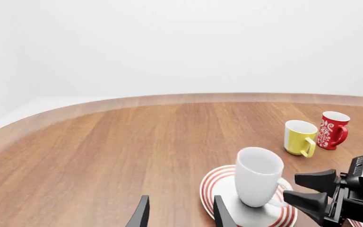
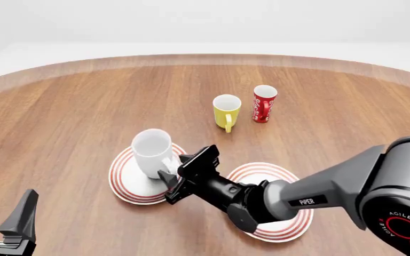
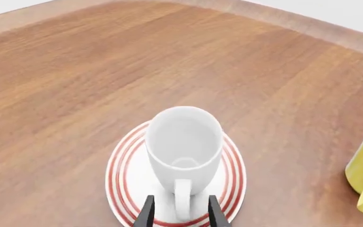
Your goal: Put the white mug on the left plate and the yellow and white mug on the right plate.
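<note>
Standing upright on the smaller red-ringed white left plate, the large plain white ceramic mug is delivered; my right gripper, jaws open, straddles its handle. Left gripper idles open. Small yellow-and-white mug remains off the right plate.

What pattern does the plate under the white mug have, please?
Thin red concentric rings around the rim of the white left plate, clearest in the right wrist view.
</note>
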`<state>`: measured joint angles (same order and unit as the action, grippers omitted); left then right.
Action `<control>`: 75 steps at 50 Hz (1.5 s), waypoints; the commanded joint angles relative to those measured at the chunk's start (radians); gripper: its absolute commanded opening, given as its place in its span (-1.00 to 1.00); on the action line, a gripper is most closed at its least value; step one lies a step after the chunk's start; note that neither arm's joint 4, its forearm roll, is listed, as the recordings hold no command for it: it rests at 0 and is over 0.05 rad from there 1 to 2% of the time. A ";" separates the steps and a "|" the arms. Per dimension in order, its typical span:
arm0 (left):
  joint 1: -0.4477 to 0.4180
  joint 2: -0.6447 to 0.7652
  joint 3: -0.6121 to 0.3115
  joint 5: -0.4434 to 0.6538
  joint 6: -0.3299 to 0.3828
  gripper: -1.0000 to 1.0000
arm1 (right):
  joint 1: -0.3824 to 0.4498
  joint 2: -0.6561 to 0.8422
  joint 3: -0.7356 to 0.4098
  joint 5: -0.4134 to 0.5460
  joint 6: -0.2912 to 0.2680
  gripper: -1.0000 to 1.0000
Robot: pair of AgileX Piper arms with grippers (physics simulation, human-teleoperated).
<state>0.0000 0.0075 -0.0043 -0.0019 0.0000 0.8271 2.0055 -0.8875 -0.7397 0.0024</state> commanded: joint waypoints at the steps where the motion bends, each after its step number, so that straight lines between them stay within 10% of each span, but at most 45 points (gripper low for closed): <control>1: 0.000 0.000 0.000 0.000 0.000 1.00 | -0.007 0.012 -0.021 0.019 0.000 1.00; 75: 0.000 0.000 0.000 0.000 0.000 1.00 | -0.163 -0.266 0.169 -0.028 0.002 1.00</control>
<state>0.0000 0.0075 -0.0043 -0.0019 0.0000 0.7035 1.7673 -0.7358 -0.7609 0.0040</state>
